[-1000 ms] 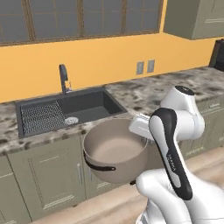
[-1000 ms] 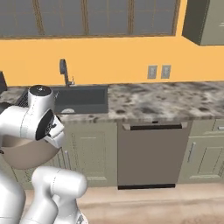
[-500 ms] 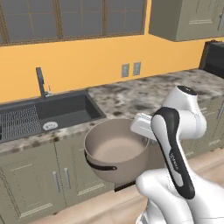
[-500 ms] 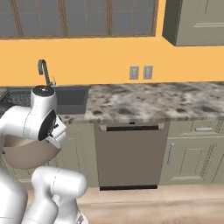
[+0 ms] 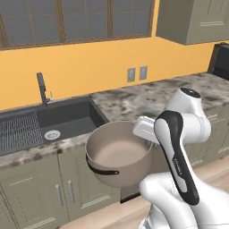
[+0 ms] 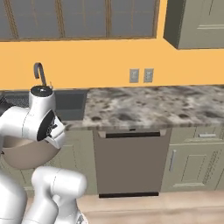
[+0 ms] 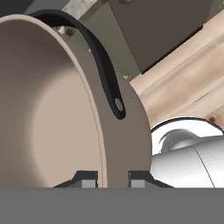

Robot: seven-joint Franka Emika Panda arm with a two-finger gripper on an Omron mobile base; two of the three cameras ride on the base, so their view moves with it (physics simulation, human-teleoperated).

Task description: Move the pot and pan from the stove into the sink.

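- The pot [image 5: 118, 154] hangs in mid-air at the lower centre of the left base view, in front of the cabinet fronts and below the counter edge. Its mouth faces up and its pale inside is bare.
- The gripper [image 7: 113, 179] is nearly closed on the pot's wall: in the hand view one dark fingertip sits inside the rim and the other outside, at the bottom centre of the frame. A pinch on the thin wall likely serves because the pot is far too wide to span.
- One dark loop handle [image 5: 102, 170] shows on the pot's near lower-left side in the left base view. In the hand view a loop handle [image 7: 101, 61] arcs across the upper centre of the frame, beside the grip and not in it.
- The sink [image 5: 67, 116] lies at the middle left of the left base view, its ribbed drainboard at the far left edge. The faucet [image 5: 42, 89] stands behind it.
- The pot is right by the basin's near corner in the view but not yet over the basin, lower in the frame and to its right. Judged from this, the carry is under way and the release is not yet due.
- The granite counter [image 6: 148, 105] runs across the middle of the right base view, above a dishwasher front [image 6: 129, 162].
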